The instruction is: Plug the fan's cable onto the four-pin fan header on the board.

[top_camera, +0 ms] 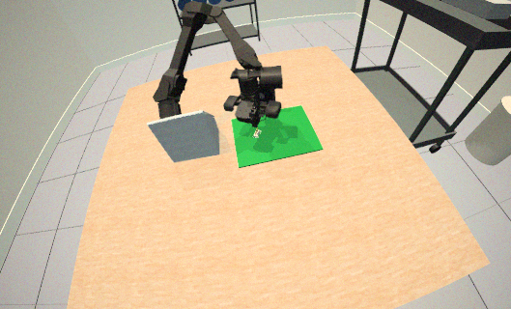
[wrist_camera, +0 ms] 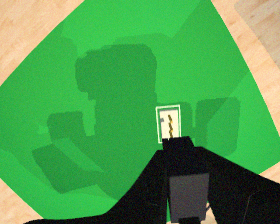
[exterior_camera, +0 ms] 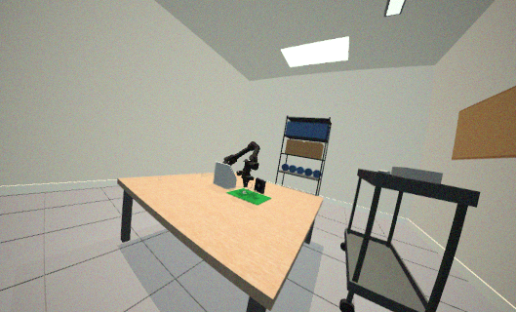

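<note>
Wrist: blocky, matte-black tool (top_camera: 256,124) (exterior_camera: 245,185) (wrist_camera: 179,155).

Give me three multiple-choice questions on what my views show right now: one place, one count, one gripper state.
1. Where is the four-pin header?
A) on the gray panel
B) on the green board
C) on the cart

2. How many blue balls sit on the shelf unit?
A) two
B) five
C) nine

3. How is the gripper?
A) wide open
B) shut on nothing
C) shut on something

Key:
1 B: its white outline and pins lie within the green.
2 B: the exterior view shows five in a row.
3 C: the fingers are closed on something, probably the plug, itself hard to make out.
</note>
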